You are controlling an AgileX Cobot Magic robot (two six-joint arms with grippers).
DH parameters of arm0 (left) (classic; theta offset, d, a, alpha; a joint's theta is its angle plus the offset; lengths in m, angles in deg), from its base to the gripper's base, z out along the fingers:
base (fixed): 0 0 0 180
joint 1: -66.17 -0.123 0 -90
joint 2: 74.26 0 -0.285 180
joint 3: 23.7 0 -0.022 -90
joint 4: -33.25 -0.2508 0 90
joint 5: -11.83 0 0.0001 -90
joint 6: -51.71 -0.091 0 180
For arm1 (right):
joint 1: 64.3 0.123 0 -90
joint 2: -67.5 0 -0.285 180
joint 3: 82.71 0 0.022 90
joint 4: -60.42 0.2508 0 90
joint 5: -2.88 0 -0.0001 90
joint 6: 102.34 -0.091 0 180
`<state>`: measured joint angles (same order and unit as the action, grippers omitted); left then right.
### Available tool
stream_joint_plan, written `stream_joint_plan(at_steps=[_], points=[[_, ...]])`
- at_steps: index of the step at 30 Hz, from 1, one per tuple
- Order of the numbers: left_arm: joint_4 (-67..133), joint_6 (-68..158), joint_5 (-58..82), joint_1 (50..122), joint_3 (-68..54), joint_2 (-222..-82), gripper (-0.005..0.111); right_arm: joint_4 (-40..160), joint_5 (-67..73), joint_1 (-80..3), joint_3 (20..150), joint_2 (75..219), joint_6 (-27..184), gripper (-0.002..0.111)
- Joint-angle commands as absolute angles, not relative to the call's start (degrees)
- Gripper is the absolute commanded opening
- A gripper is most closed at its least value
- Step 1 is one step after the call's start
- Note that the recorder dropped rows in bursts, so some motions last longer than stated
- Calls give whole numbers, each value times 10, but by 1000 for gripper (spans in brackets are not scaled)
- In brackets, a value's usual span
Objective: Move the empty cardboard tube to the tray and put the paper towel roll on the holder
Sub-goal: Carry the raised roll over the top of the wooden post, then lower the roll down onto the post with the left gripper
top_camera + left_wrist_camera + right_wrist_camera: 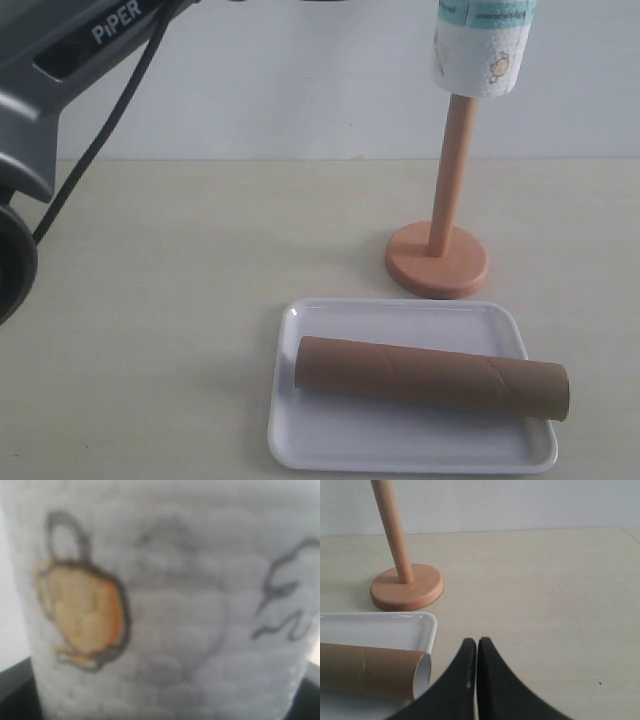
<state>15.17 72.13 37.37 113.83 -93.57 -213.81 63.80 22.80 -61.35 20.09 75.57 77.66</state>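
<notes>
While the left tool clamps the paper towel roll over the holder tip, treat the roll as light, soft and crushable; grip its mid-body gently. The cardboard tube lies in the tray. The right tool is closed and empty.

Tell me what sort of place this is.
Probably a robot test bench rather than a kitchen: a bare pale table against a blank wall, a grey arm marked PIPER, and only staged props: a wooden holder, a tray holding a cardboard tube, a paper towel roll.
</notes>
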Motion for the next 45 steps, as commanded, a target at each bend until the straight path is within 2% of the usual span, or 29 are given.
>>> stream_joint_plan(at_steps=[1, 13, 30, 45], points=[[165, 714, 366, 1142, -931, -2127, 4, 636, 221, -615, 201, 753, 777, 0], [161, 701, 336, 1142, -844, -2100, 4, 636, 221, -615, 201, 753, 777, 0], [163, 739, 125, 1142, -691, -2094, 4, 636, 221, -615, 201, 753, 777, 0], [163, 776, -61, 1107, -489, -2068, 4, 636, 221, -615, 201, 753, 777, 0]])
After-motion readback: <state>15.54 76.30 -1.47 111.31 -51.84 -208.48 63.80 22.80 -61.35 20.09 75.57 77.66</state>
